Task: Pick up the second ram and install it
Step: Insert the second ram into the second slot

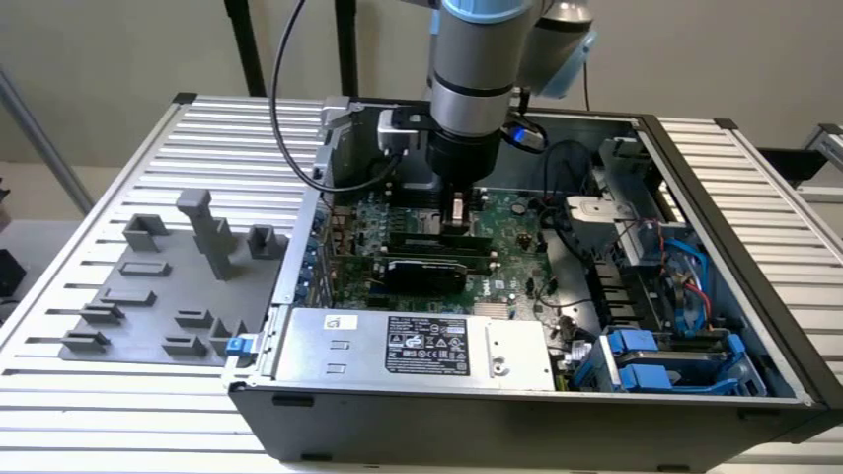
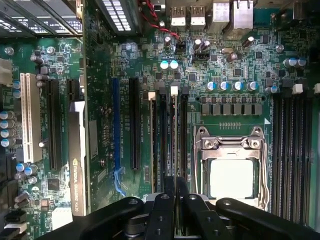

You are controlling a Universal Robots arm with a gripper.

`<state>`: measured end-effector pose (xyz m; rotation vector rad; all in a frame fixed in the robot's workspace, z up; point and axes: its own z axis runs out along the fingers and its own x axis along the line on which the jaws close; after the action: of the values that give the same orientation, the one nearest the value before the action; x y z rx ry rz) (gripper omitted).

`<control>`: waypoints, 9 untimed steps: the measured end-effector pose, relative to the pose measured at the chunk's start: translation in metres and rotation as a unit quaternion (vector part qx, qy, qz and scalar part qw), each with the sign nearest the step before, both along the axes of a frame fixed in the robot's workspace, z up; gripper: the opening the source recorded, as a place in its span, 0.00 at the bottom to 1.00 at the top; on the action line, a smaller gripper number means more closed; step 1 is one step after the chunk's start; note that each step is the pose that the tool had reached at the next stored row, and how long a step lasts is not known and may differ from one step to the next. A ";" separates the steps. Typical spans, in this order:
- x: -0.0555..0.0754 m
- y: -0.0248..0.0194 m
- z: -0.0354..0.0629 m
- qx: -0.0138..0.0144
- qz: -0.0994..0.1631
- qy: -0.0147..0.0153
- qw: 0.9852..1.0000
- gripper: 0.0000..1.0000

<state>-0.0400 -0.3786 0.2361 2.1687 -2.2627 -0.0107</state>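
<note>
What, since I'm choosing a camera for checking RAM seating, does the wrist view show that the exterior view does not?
Wrist view: the bare CPU socket, the long black memory slots in line with the gripper, and a white expansion slot, all seen straight down.
Exterior view: the arm, the grey holder blocks beside the computer case, and the power supply.
Both: the green motherboard with the gripper low over it.

Silver-grey cylindrical arm (image 1: 481, 49), light blue joint cap near top, black wrist section below. Small grey box clamped at wrist. Black cable looping off beside it. Tool (image 2: 175, 192): glossy black, rounded linkages, two slim black fingers (image 2: 169, 187).
</note>
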 end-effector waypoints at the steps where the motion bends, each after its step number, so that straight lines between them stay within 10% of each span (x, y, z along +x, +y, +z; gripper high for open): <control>1: 0.000 0.0000 -0.0006 0.000 0.000 0.000 1.000 0.00; 9: 0.000 0.0000 -0.0034 0.000 0.000 0.000 1.000 0.00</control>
<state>-0.0401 -0.3786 0.2327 2.1701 -2.2621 -0.0117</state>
